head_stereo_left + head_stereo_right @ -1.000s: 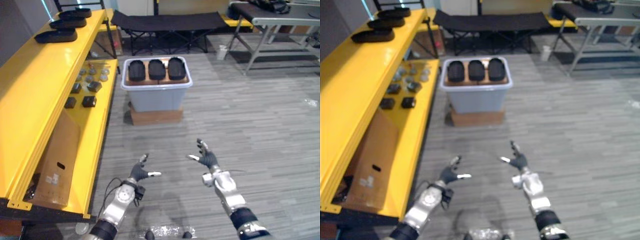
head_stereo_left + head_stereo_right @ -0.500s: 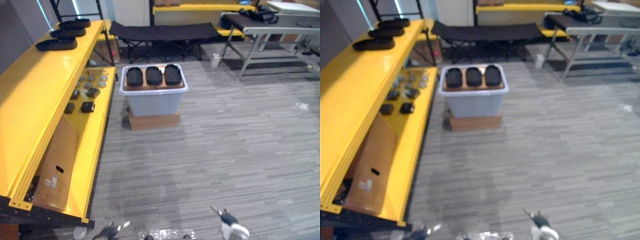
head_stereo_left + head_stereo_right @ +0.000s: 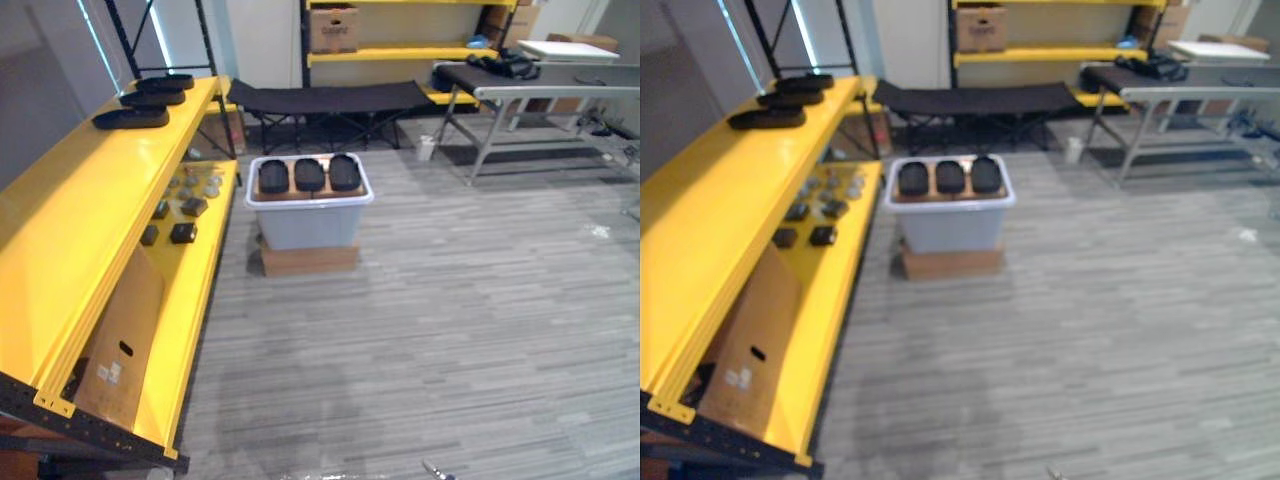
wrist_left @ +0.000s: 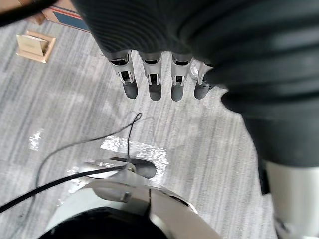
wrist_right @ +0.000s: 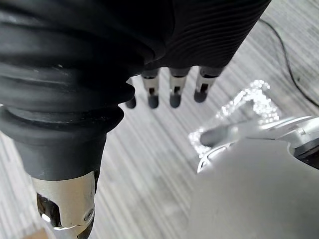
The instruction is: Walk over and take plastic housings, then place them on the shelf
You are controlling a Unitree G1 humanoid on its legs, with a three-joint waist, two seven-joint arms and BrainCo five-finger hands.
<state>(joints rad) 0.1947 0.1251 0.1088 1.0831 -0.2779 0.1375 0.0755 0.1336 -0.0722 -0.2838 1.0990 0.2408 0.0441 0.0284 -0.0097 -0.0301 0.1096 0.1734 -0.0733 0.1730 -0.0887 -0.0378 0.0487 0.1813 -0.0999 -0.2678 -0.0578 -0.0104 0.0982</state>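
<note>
Three black plastic housings [image 3: 309, 174] lie side by side on a brown board in the top of a pale grey bin [image 3: 308, 218], which stands on the floor ahead beside the yellow shelf [image 3: 70, 230]. Three more black housings [image 3: 131, 118] rest in a row at the far end of the shelf's top level. My left hand [image 4: 155, 82] hangs over the grey floor with straight fingers and holds nothing. My right hand [image 5: 173, 88] hangs the same way, open and empty; one of its fingertips [image 3: 432, 468] peeks in at the bottom of the left eye view.
The bin sits on a low brown base [image 3: 308, 258]. Small dark and grey parts [image 3: 182, 208] lie on the shelf's lower level, with a cardboard sheet [image 3: 118, 345] leaning below. A black folding cot [image 3: 335, 97] and a grey table [image 3: 540, 90] stand further back.
Both hands have dropped from in front of me out of the eye views. The camera has tilted up, so more of the far room shows. The bin and housings have not moved.
</note>
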